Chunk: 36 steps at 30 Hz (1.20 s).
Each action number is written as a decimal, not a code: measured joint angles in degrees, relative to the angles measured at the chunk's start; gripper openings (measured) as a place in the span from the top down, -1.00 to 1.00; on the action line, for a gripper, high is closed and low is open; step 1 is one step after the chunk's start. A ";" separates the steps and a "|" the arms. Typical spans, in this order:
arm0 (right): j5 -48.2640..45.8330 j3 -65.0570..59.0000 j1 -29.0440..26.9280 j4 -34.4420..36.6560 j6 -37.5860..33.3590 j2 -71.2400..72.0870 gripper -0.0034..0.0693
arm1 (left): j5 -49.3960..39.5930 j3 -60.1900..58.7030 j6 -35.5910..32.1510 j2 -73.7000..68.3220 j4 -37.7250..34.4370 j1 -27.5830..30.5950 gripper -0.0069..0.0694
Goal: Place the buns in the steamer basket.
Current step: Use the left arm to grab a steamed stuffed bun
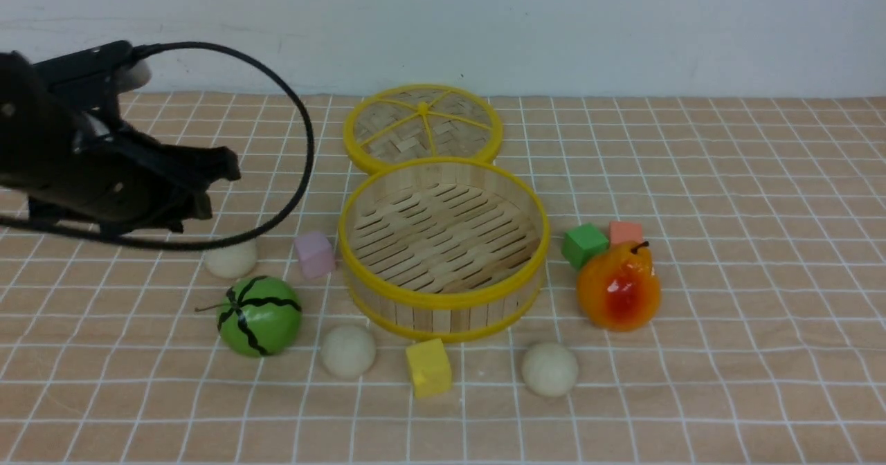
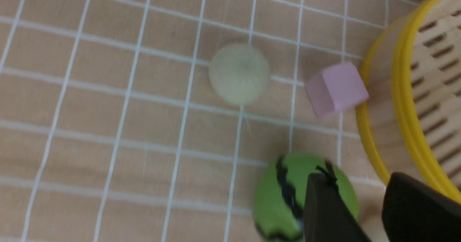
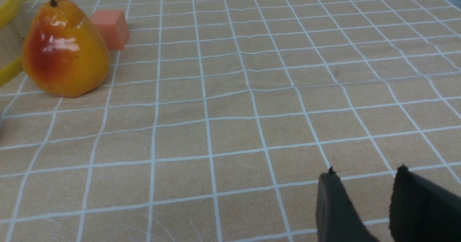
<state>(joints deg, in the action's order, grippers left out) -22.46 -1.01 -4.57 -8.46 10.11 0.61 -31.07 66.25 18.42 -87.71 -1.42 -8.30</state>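
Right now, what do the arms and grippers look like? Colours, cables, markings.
Left arm: bulky matte black housing, a thick black cable looping off it, and a pale rounded part on top. No markings are readable. Left gripper and right gripper: two flat, tapered black fingers each, one with a rough pad face. The rest of the right arm is out of view.

Basket of pale bamboo slats, smooth yellow rims, lid of woven bamboo, buns matt and smooth, pear glossy, melon smooth, perhaps plastic, cloth matt, lightly creased.
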 joint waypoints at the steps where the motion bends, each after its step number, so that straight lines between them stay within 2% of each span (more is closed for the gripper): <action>1: 0.00 0.00 0.00 0.00 0.00 0.00 0.24 | 0.16 2.42 -0.12 -2.90 0.51 0.00 0.19; 6: 0.00 0.00 0.00 0.00 0.00 0.00 0.24 | 1.06 7.54 -0.32 -10.09 3.78 -0.04 0.19; 13: 0.00 0.00 0.00 0.00 0.00 0.00 0.24 | 2.73 9.60 -0.38 -18.08 12.82 -0.04 0.19; 24: 0.00 0.00 0.00 0.00 0.00 0.00 0.24 | 9.99 9.73 -0.38 -23.11 13.97 -0.04 0.19; 36: 0.00 0.00 0.00 0.00 0.00 0.00 0.24 | 12.31 9.85 -0.38 -26.91 14.84 -0.04 0.19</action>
<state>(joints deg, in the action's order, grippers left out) -22.46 -1.01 -4.57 -8.46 10.11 0.61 -18.75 76.11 18.04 -114.62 13.42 -8.34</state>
